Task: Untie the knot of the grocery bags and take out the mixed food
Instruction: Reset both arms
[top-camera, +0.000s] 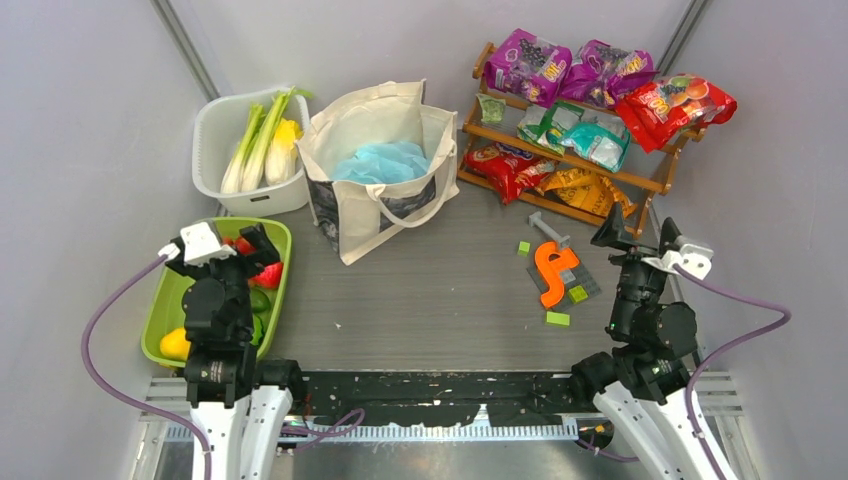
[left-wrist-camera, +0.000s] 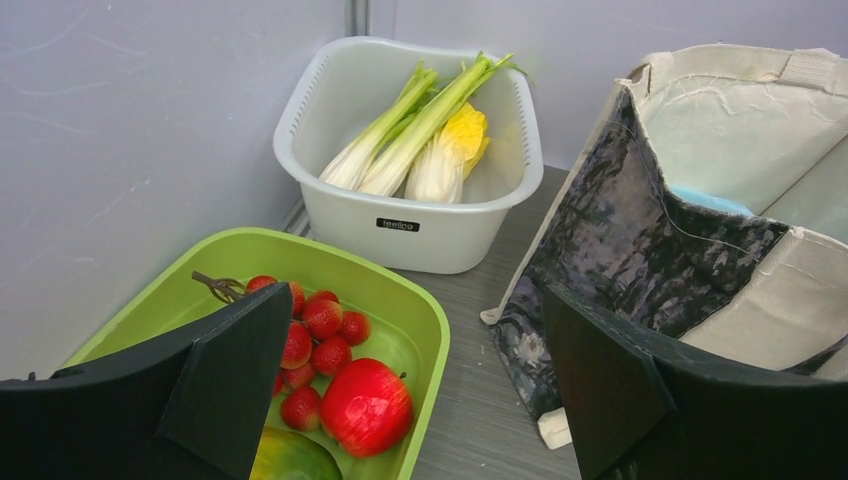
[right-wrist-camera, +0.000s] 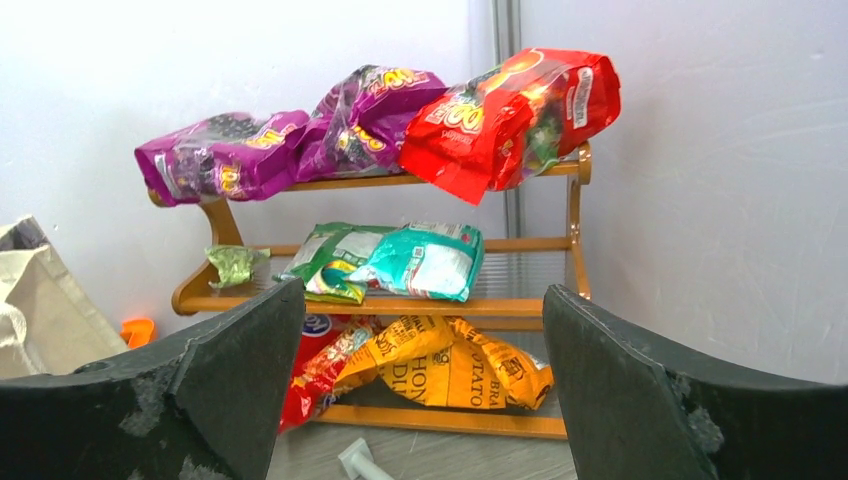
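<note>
Cream canvas marks the biggest item, a tote (top-camera: 380, 190) stood open at the back of the table, with the light-blue plastic bag (top-camera: 382, 162) crumpled inside; its knot cannot be made out. Red and orange snack packets (top-camera: 505, 165) are laid on the wooden rack (top-camera: 640, 180), green-white stalks (top-camera: 250, 145) in the white tub (top-camera: 205, 125), small fruits (left-wrist-camera: 325, 318) in the green basin (left-wrist-camera: 300, 262). The left gripper (left-wrist-camera: 415, 335) and right gripper (right-wrist-camera: 425, 335) are held with fingers spread wide.
</note>
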